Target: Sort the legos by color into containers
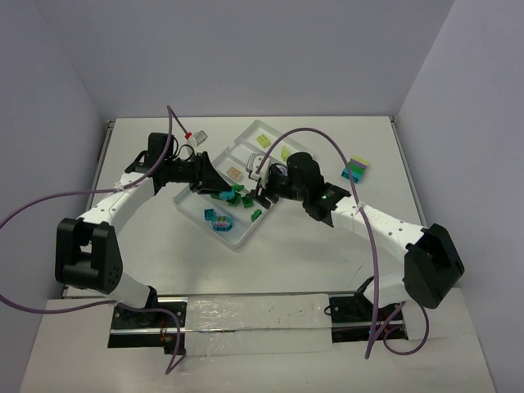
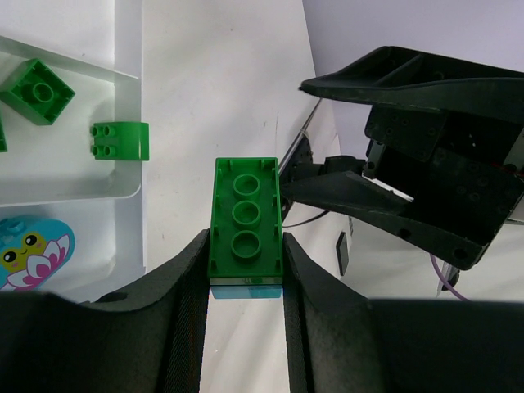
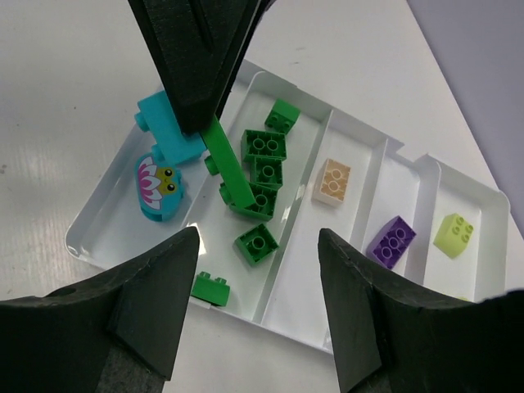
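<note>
My left gripper (image 2: pixel 244 242) is shut on a long green lego (image 2: pixel 246 214) with a teal-blue lego (image 2: pixel 246 291) stuck under it, held above the white tray (image 1: pixel 237 242). The right wrist view shows this pair, green (image 3: pixel 229 168) and teal (image 3: pixel 168 127), hanging over the compartment of loose green legos (image 3: pixel 264 146). A teal flower-printed brick (image 3: pixel 160 184) lies in the end compartment. Other compartments hold a peach lego (image 3: pixel 333 180), a purple one (image 3: pixel 391 241) and a yellow-green one (image 3: pixel 454 232). My right gripper (image 3: pixel 258 303) is open and empty over the tray's near rim (image 3: pixel 279 331), facing the left gripper.
A multi-colour clump of legos (image 1: pixel 354 169) stands on the table right of the tray. One small green lego (image 3: pixel 210 288) sits at the tray's near rim. Purple cables arc above both arms. White walls close in the table at the back and sides.
</note>
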Robot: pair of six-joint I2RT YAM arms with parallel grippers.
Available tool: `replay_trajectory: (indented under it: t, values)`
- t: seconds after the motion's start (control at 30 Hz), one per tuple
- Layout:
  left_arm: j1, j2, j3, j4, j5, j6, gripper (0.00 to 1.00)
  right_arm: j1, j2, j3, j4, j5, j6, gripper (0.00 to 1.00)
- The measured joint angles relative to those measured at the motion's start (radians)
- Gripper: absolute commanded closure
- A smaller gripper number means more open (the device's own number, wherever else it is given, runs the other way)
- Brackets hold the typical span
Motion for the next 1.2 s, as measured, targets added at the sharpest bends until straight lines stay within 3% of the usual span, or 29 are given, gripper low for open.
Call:
replay_trajectory:
  t: [0.23,0.77,0.97,1.0,1.03,1.17,1.2]
  values:
    - [-0.007,0.0,0.0,0.001,-0.004,-0.001,1.0,0.002,0.063,0.048,-0.009,-0.054,-0.025,0.4]
    - [-0.018,0.0,0.0,-0.002,-0.005,-0.001,1.0,0.024,0.136,0.101,-0.036,-0.112,-0.043,0.69]
    - [-0.017,0.0,0.001,0.002,-0.024,0.001,1.0,0.025,0.145,0.109,-0.062,-0.123,-0.046,1.0]
    - [-0.017,0.0,0.001,0.002,-0.025,0.002,1.0,0.026,0.145,0.109,-0.063,-0.123,-0.046,1.0]
    - [-0.017,0.0,0.001,0.002,-0.026,0.003,0.92,0.026,0.145,0.109,-0.063,-0.123,-0.046,1.0]
    - [-0.017,-0.003,0.001,0.003,-0.033,0.007,0.38,0.026,0.145,0.109,-0.063,-0.121,-0.046,1.0]
    - [-0.018,-0.005,0.001,0.005,-0.038,0.006,0.31,0.026,0.145,0.109,-0.062,-0.119,-0.045,1.0]
